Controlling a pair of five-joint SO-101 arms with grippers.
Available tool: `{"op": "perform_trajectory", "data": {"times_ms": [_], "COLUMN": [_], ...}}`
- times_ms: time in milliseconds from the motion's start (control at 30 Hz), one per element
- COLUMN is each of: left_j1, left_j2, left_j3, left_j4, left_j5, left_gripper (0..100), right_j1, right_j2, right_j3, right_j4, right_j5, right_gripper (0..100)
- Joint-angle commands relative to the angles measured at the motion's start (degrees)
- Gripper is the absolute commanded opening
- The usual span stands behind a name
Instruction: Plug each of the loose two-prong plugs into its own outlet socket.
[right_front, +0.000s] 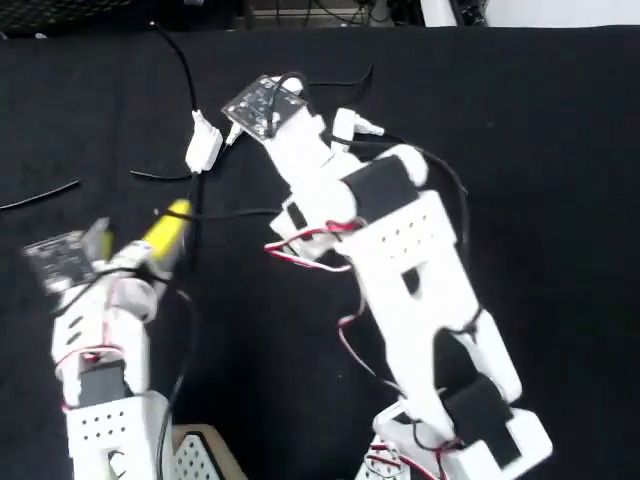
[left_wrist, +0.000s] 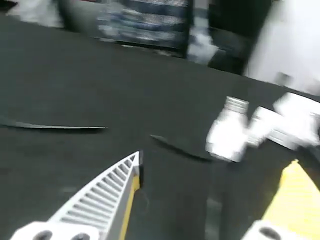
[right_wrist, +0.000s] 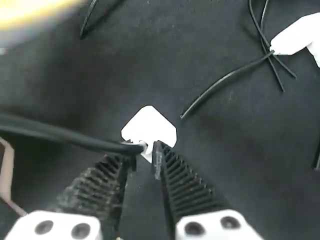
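1. The white plug sits right at the tips of the right gripper, above the black-covered table. Its black cable comes in from one side and meets the plug at the corner nearest the fingertips.
2. The right gripper's jaws stand nearly together, with only a narrow slit between them. Its black ribbed fingers pinch that near corner of the white plug, where the cable ends.
3. In the high view the right arm stretches from the near edge toward the far middle of the table. The white plug shows tilted just beside its wrist, on the side toward the left arm.
4. A second white plug lies just beside the right arm's wrist on the opposite side. No gripper touches it.
5. The left gripper is spread wide and holds nothing, its white ribbed finger and yellow finger far apart.
6. In the left wrist view the white plug lies ahead of that spread, apart from both fingers.
7. A loose length of black wire lies on the cloth, well apart from both plugs.
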Motion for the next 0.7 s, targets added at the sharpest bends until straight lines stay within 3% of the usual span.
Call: {"op": "perform_trajectory", "data": {"times_ms": [0, 167, 433, 667], "left_j1": [-11.82, -12.88, -8.84, -9.27], "left_j2": [-0.62, -0.18, -0.62, -0.62], "left_j3": [0.84, 3.3, 3.3, 3.3], "left_j4": [-0.53, -0.09, 1.67, 1.93], "left_j5": [0.0, 0.26, 4.04, 4.22], "left_gripper": [41, 41, 41, 41], "right_j1": [1.49, 0.44, -4.4, -0.62], "right_j2": [4.79, 11.56, 11.38, 1.89], "right_j3": [4.26, 11.12, 14.11, 17.27], "right_j4": [-11.34, -17.85, -0.26, 1.32], "right_j5": [0.44, 0.44, 5.01, 8.62], "right_gripper": [1.2, 1.2, 1.2, 1.8]}}
